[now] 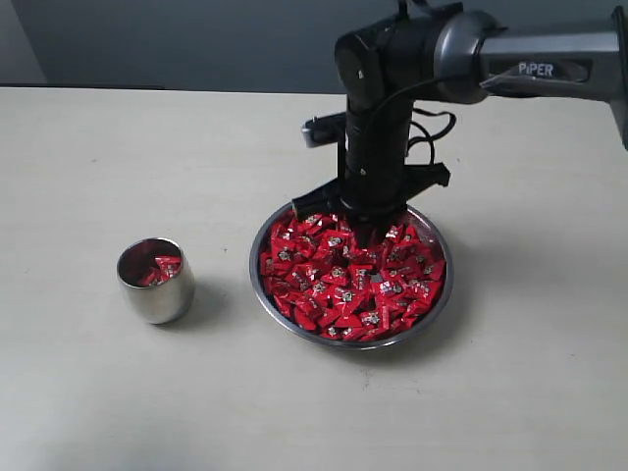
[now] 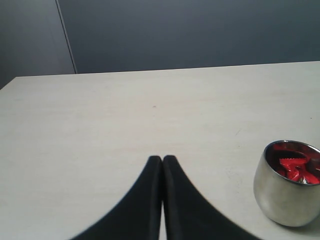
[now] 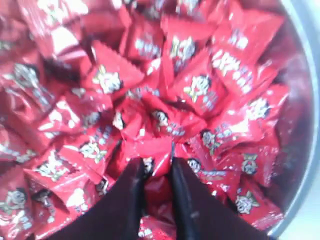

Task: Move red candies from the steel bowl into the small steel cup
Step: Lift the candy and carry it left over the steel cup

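Note:
The steel bowl (image 1: pixel 254 267) sits mid-table, heaped with red candies (image 1: pixel 343 285). My right gripper (image 1: pixel 365 234) points straight down into the pile at the bowl's far side. In the right wrist view that gripper (image 3: pixel 156 162) is shut on a red candy (image 3: pixel 160 150), which sits pinched between its fingertips, with the bowl's wall (image 3: pixel 306 100) to one side. The small steel cup (image 1: pixel 155 283) stands upright to the left of the bowl and holds a few red candies (image 1: pixel 162 267). My left gripper (image 2: pixel 162 159) is shut on nothing, well above bare table, with the cup (image 2: pixel 285 195) beside it.
The pale table (image 1: pixel 78 177) stretches around the bowl and cup. A dark wall stands behind the table's far edge (image 2: pixel 175 69). The right arm (image 1: pixel 530 59) reaches in from the upper right, over the table behind the bowl.

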Robot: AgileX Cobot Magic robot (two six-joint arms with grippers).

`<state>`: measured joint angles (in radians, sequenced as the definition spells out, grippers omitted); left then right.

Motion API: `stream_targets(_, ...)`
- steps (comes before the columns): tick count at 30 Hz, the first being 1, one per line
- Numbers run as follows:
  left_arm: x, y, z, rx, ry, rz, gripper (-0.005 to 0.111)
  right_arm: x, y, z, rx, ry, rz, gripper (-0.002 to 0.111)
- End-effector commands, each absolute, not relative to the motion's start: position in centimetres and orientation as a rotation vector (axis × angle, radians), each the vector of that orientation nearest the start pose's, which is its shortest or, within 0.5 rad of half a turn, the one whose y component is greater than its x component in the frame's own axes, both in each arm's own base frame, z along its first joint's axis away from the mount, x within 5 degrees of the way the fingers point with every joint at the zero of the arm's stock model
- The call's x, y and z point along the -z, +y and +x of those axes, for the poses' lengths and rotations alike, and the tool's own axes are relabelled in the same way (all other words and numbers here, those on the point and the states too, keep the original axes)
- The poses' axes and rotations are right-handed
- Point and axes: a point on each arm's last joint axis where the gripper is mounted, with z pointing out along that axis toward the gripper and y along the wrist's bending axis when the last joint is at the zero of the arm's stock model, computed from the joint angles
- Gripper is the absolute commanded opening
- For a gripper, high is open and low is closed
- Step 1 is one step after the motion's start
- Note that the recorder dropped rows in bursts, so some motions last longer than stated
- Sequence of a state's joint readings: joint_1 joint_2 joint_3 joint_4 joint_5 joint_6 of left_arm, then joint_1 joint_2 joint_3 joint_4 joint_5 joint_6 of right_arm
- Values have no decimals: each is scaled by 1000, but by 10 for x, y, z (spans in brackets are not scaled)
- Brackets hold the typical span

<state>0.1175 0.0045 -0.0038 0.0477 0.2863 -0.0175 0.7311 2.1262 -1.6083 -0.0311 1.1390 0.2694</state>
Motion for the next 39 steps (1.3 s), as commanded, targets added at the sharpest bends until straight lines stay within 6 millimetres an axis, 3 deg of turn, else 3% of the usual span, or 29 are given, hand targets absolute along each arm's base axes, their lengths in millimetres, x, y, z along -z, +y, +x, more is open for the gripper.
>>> stream_targets(1, -187, 8, 54, -114, 1767, -93, 0, -200, 283, 324, -30, 2901, -728, 0)
stream_targets(8, -187, 8, 54, -114, 1767, -93, 0, -212, 294, 331, -205, 2745, -724, 0)
stream_targets(15, -187, 8, 54, -114, 1767, -93, 0, -226, 331, 324, -758, 2486, -905, 0)
stream_targets(21, -187, 8, 54, -114, 1767, -93, 0, -232, 346, 318, -967, 2263, -1099, -1)
stream_targets(28, -187, 8, 54, -114, 1767, -93, 0, -236, 367, 305, -961, 2167, -1335, -1)
stream_targets(33, -187, 8, 54, -114, 1767, -93, 0, -245, 390, 295, -771, 2034, -1586, -1)
stream_targets(39, -187, 8, 54, -114, 1767, -93, 0, -234, 415, 278, -599, 1995, -1813, -1)
